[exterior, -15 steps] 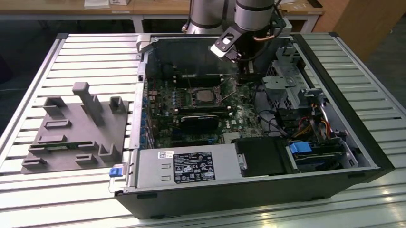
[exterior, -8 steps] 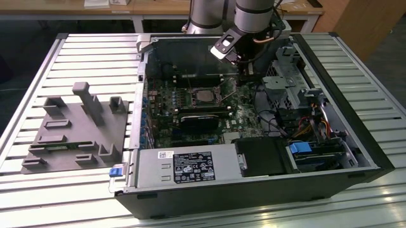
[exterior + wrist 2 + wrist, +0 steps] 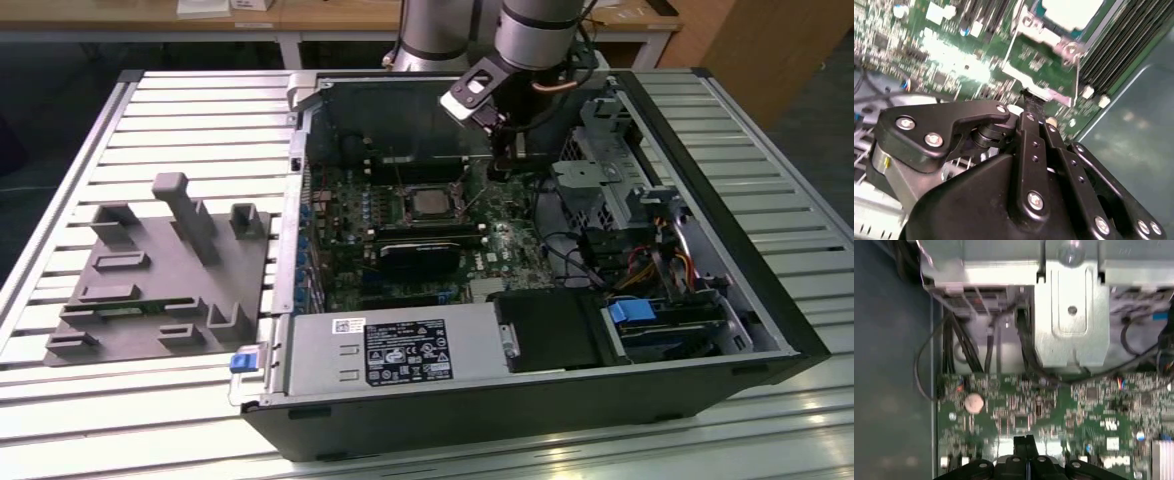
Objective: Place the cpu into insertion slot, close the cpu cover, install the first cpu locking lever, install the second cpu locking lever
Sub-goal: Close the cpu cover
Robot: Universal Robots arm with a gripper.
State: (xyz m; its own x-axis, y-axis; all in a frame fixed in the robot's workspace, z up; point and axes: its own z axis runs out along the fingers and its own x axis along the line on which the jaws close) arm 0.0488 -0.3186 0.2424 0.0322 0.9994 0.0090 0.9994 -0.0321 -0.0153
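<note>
Beside the insertion slot (image 3: 398, 205), the pincer (image 3: 502, 168) hovers, jaws together.

We are seeing the cpu (image 3: 1072, 10) cut off by the second wrist view's edge, and the gripper (image 3: 1031, 104) is hiding much of the motherboard (image 3: 954, 45) behind its black body.

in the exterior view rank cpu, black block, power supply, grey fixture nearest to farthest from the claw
1. cpu, just to the exterior view's left of the claw.
2. black block, beyond the cpu, toward the foreground.
3. power supply, along the front wall of the case.
4. grey fixture, outside the case, exterior view's left.
</note>
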